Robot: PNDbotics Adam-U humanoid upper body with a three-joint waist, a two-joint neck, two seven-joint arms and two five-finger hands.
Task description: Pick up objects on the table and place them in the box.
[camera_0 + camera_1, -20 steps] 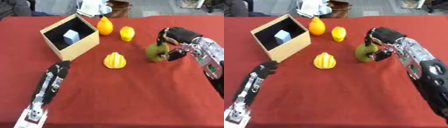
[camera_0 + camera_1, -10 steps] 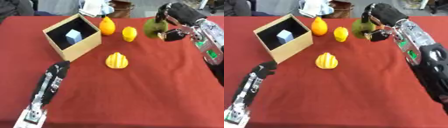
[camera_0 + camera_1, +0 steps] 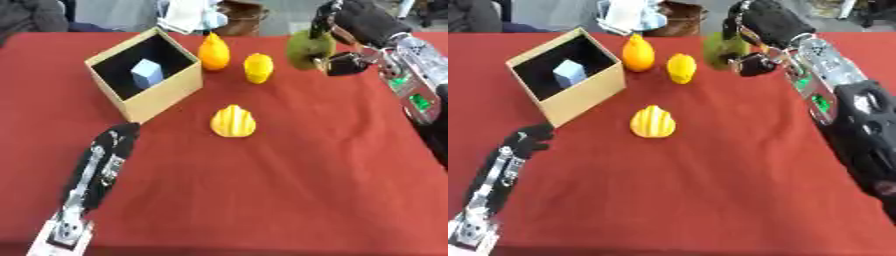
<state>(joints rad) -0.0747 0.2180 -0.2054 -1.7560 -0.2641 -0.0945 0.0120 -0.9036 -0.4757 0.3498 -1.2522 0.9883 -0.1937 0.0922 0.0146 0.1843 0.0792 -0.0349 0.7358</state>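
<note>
Green fruit held above the far side of the table

A green fruit (image 3: 308, 48) is grasped in the right hand (image 3: 354, 22), whose fingers are curled over its top and far side; it is held clear of the red table (image 3: 289, 175), at about one o'clock from the table's middle. Just beside it, toward nine o'clock, a yellow toy cupcake and an orange fruit (image 3: 213, 50) are seen standing on the cloth. A ribbed yellow toy croissant lies near the middle. At ten o'clock an open cardboard box (image 3: 147, 72) is set, with a pale blue block (image 3: 146, 73) inside. The left hand (image 3: 530, 139) is seen at seven o'clock, low over the table; whether its fingers are curled cannot be told.
</note>
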